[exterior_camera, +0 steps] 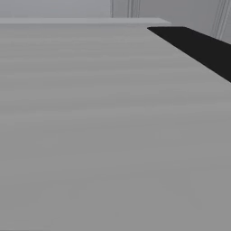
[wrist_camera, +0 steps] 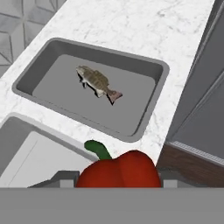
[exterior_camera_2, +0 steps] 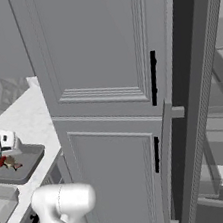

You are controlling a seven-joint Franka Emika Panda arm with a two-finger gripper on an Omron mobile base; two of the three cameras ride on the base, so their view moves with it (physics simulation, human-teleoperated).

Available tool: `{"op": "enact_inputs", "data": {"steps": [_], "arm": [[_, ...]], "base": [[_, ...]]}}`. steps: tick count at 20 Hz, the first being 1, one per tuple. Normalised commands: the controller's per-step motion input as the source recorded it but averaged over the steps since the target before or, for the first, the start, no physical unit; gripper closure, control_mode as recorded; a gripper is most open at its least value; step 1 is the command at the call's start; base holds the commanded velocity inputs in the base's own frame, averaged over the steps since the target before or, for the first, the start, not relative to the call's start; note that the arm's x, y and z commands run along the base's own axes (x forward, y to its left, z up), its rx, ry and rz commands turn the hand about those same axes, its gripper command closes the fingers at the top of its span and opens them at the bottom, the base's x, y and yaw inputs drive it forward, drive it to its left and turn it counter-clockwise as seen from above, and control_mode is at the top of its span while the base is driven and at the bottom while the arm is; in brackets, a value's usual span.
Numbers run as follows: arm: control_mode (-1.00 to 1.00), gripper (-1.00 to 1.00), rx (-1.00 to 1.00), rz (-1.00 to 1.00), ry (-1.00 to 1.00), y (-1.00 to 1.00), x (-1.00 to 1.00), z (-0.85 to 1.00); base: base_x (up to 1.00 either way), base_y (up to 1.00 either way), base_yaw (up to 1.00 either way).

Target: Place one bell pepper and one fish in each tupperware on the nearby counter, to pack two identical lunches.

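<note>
Pepper grip first: my end effector holds a red bell pepper with a green stem between its fingers, jaws closed on its sides, above the white marble counter. Just beyond it, a grey tupperware holds a tan spiky fish lying on its floor. Another tupperware sits nearer, to the left. Tall grey cabinets stand right of the counter.

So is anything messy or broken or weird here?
Nothing stands out. The tan fish lies flat inside one tupperware on the counter, with nothing spilled. A red bell pepper sits between the gripper's fingertips above the counter, and the tupperware beside it looks undamaged.
</note>
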Motion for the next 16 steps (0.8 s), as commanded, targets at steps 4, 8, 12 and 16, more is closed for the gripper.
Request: {"op": "enact_inputs", "data": {"steps": [4, 8, 12, 16], "arm": [[-1.00, 1.00, -0.05, 0.06, 0.00, 0.62, 0.26, -0.27], [-1.00, 1.00, -0.03, 0.00, 0.01, 0.52, 0.28, -0.15], [-1.00, 1.00, 0.00, 0.02, 0.06, 0.37, 0.40, -0.18], [-1.00, 1.00, 0.00, 0.03, 0.05, 0.33, 0.43, -0.27]], "base": [[0.00, 0.00, 0.00], [0.00, 0.00, 0.00], [0.00, 0.00, 0.00], [0.00, 0.00, 0.00]]}}
